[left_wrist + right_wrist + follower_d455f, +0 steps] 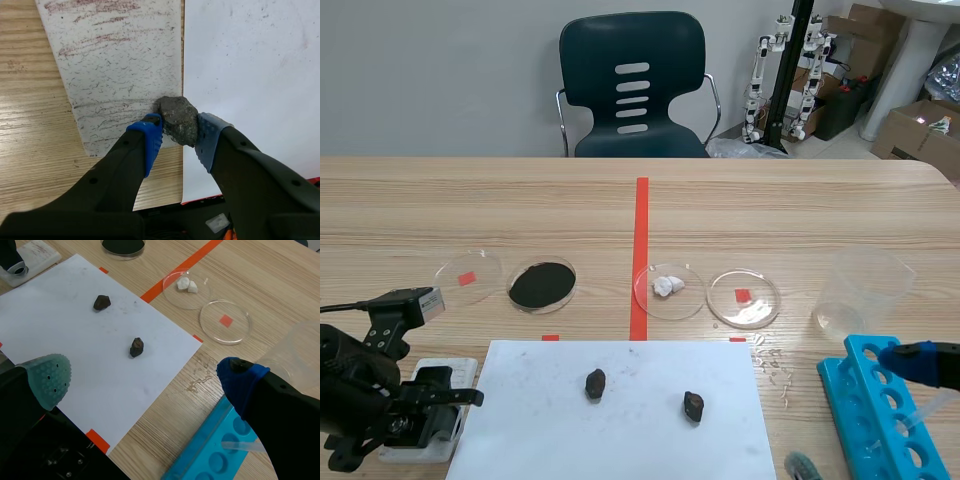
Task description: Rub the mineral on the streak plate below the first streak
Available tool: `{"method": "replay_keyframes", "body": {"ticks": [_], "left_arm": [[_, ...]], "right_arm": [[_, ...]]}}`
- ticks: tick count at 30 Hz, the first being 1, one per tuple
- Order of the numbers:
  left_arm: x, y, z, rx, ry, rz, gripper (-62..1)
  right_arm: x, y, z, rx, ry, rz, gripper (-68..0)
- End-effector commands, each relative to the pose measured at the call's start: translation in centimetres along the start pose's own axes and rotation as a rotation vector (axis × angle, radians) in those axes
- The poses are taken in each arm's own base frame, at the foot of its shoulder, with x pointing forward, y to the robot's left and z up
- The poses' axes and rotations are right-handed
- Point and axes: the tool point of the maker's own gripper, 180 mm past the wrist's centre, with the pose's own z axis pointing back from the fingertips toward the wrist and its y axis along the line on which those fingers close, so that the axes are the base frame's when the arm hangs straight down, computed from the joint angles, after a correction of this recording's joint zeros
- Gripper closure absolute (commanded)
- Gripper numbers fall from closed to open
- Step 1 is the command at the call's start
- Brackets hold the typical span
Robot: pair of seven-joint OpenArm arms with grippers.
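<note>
In the left wrist view my left gripper (pixel 178 131) is shut on a dark grey mineral (pixel 178 120). The mineral touches the near corner of the white streak plate (pixel 120 65), right at the plate's edge beside the white paper (pixel 250 75). Reddish streaks (pixel 95 22) cross the far part of the plate, and fainter dark marks lie closer to the mineral. In the scene view the left arm hangs over the streak plate (pixel 460 372) at the table's near left. My right gripper (pixel 145 382) is open and holds nothing, near the blue tube rack (pixel 210 450).
Two more dark minerals (pixel 595 383) (pixel 693 405) lie on the white paper (pixel 620 430). Behind it stand an empty petri dish (pixel 468 272), a dish of black powder (pixel 542 284), a dish with white pieces (pixel 669 288), another dish (pixel 744 298) and a clear beaker (pixel 860 290). The blue rack (pixel 880 410) sits at the near right.
</note>
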Motion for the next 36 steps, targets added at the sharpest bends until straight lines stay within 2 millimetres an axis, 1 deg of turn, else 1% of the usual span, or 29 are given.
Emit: {"method": "replay_keyframes", "body": {"ticks": [1, 4, 7, 14, 17, 20, 24, 28, 32, 36], "left_arm": [[-0.2, 0.2, 0.0, 0.008, 0.001, -0.002, -12.6], [-0.2, 1.1, 0.0, 0.054, 0.001, 0.011, -12.6], [-0.4, 2.5, 0.1, 0.133, 0.01, 0.025, -12.6], [-0.6, 7.5, 1.6, 0.418, 0.003, 0.093, -12.6], [-0.4, 8.8, 2.2, 0.498, -0.013, 0.097, -12.6], [0.3, 9.1, 2.3, 0.514, -0.055, 0.079, -12.6], [0.3, 10.1, 2.6, 0.547, -0.102, 0.088, -12.6], [0.5, 10.9, 2.9, 0.575, -0.163, 0.062, -12.6], [1.1, 10.9, 3.3, 0.563, -0.248, 0.024, -12.6], [2.3, 10.3, 4.6, 0.548, -0.375, -0.022, -12.6]], "right_arm": [[1.0, -0.2, -0.1, -0.002, -0.037, 0.004, -61.0], [1.0, -0.2, -0.1, -0.002, -0.037, 0.004, -61.0], [1.0, -0.2, -0.1, -0.002, -0.037, 0.004, -61.0], [1.0, -0.2, -0.1, -0.002, -0.037, 0.004, -61.0], [1.0, -0.2, -0.1, -0.002, -0.037, 0.004, -61.0], [1.0, -0.2, -0.1, -0.002, -0.037, 0.004, -61.0], [1.0, -0.2, -0.1, -0.002, -0.037, 0.004, -61.0], [1.0, -0.2, -0.1, -0.002, -0.038, 0.004, -61.0], [1.0, -0.2, -0.1, -0.002, -0.037, 0.004, -61.0], [1.0, -0.2, -0.1, -0.002, -0.037, 0.004, -61.0]]}}
